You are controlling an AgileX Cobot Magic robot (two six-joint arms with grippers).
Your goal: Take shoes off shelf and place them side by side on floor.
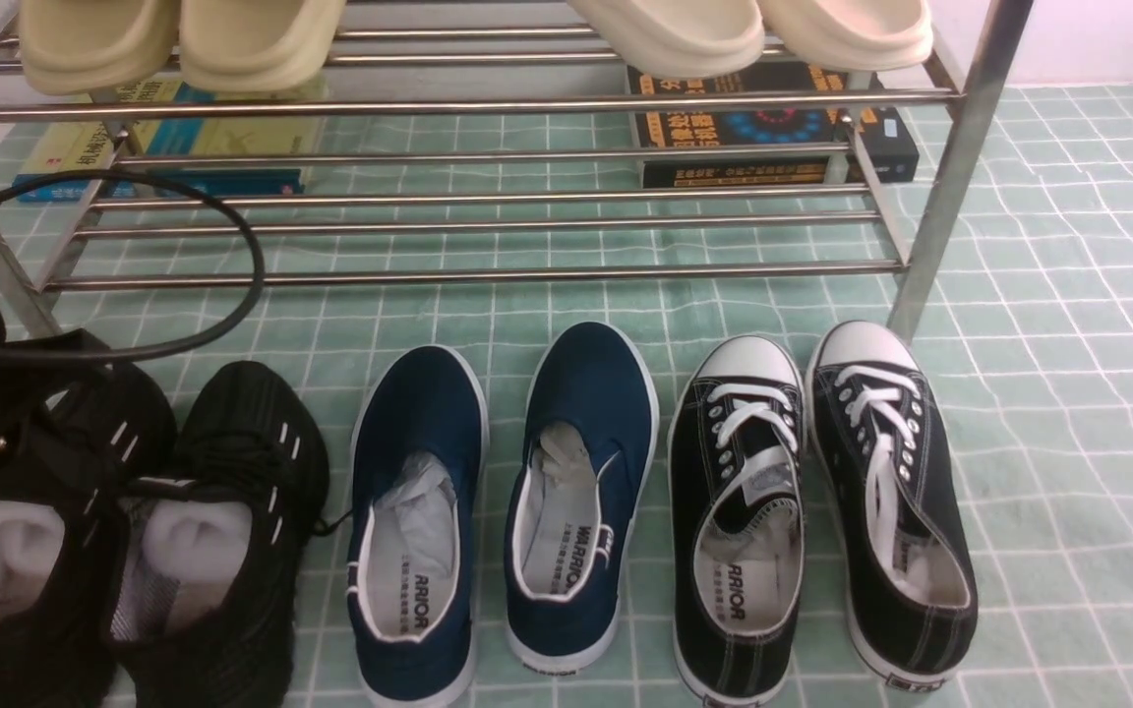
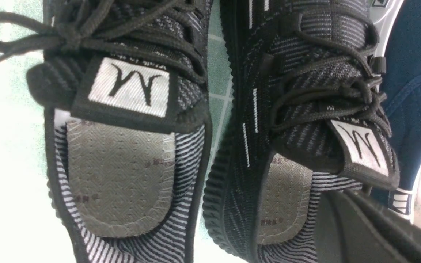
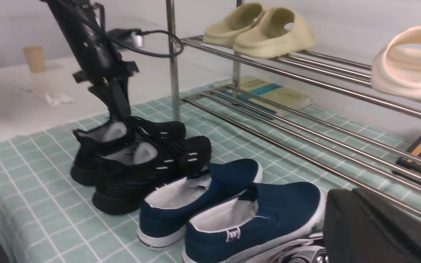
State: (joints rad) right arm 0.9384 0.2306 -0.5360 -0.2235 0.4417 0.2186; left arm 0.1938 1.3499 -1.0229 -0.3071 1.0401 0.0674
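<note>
The two navy-blue slip-on shoes lie side by side on the pale green gridded floor, toes toward the steel shelf; in the right wrist view they show as a pair. My left gripper hangs low at the openings of the black mesh trainers, left of the navy pair. Only one of its dark fingers shows in its own view, above a trainer's heel. Of the right gripper, a single dark finger shows, beside the nearer navy shoe's toe.
Black lace-up sneakers with white toe caps stand right of the navy pair. Beige slippers and cream slippers rest on the shelf's upper tier. Books lie under the bare lower tier. A shelf leg slants down at the right.
</note>
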